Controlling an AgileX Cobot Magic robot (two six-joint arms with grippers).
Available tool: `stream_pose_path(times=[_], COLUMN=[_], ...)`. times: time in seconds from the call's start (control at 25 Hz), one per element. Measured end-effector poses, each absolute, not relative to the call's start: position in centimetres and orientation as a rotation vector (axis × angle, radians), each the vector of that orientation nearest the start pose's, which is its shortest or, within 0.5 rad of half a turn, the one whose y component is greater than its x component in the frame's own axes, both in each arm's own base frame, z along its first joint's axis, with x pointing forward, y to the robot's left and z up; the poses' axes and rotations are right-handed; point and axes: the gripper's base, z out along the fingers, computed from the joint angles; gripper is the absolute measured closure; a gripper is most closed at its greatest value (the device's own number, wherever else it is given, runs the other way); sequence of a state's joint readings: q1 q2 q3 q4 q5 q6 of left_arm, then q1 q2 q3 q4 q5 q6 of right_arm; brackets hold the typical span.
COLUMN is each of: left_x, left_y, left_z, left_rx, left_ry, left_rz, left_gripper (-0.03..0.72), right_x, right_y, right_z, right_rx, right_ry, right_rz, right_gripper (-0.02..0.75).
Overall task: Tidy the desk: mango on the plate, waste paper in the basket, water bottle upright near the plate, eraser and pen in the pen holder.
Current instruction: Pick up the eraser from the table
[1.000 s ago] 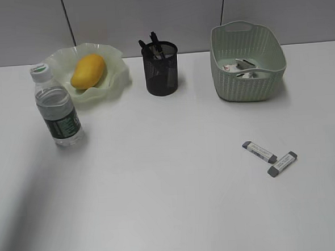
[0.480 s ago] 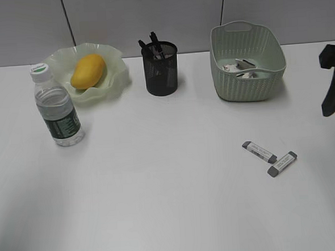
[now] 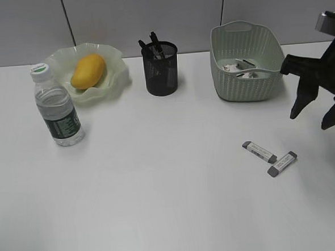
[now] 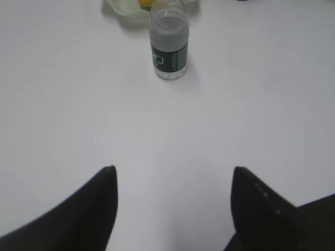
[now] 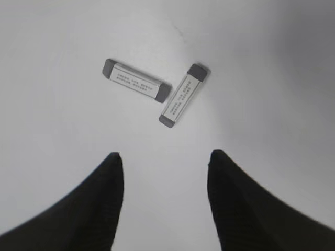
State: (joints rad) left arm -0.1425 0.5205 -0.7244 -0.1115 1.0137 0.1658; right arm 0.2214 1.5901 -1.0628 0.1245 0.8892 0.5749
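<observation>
The mango (image 3: pixel 88 71) lies on the ruffled green plate (image 3: pixel 118 61) at the back left. The water bottle (image 3: pixel 56 106) stands upright just in front of the plate; the left wrist view shows the water bottle (image 4: pixel 168 44) far ahead of my open, empty left gripper (image 4: pixel 172 170). Pens (image 3: pixel 153 42) stick out of the black pen holder (image 3: pixel 161 69). Waste paper (image 3: pixel 238 69) lies inside the basket (image 3: pixel 249 83). Two grey-ended erasers (image 3: pixel 259 152) (image 3: pixel 282 163) lie on the desk (image 3: pixel 161 205). My right gripper (image 3: pixel 310 122) hangs open above and to the right of them. In the right wrist view, the erasers (image 5: pixel 137 80) (image 5: pixel 183 95) lie just beyond the right gripper (image 5: pixel 165 153).
The grey wall panels (image 3: pixel 149 13) close off the back of the desk. The basket stands directly behind the erasers, close to my right arm. The plate's edge (image 4: pixel 123 8) shows at the top of the left wrist view.
My right arm has come in from the right edge and moved left toward the erasers. Everything on the desk has stayed where it was.
</observation>
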Motion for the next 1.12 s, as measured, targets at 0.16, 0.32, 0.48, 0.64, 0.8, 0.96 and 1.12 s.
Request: stream_pose_path(times=[0.16,0.32,0.48,0.64,0.8,0.96,1.12], left_x=[5.0,3.3,1.9,0.6,-0.5,-0.6,-0.4], left_y=[-1.6,-1.7,-1.9,-1.7,-1.5,-1.5,-1.6], left_z=[32.3,31.5,30.3,30.3,30.3,29.6,29.2], left_rx=[0.329,0.331,0.335,0.334,0.332,0.333,0.334], left_ry=[2.197,2.182,2.173,2.105,2.044,2.054,2.070], left_rz=[-0.132,-0.175,-0.227,-0.226,-0.223,-0.224,-0.225], left_gripper=[0.174,0.190,0.195,0.197,0.197,0.197,0.197], right_x=[30.1,30.5,30.8,30.8,30.3,30.4,31.4], right_y=[8.2,8.9,9.4,9.2,9.0,9.0,9.1], right_z=[21.1,19.3,17.7,16.6,15.4,14.9,15.3], right_rx=[0.705,0.730,0.791,0.903,0.974,0.963,0.626], right_ry=[2.893,2.931,2.948,2.926,2.890,2.837,2.825], right_rz=[0.257,0.233,0.202,0.153,0.159,0.202,0.211], right_gripper=[0.320,0.321,0.321,0.321,0.321,0.321,0.325])
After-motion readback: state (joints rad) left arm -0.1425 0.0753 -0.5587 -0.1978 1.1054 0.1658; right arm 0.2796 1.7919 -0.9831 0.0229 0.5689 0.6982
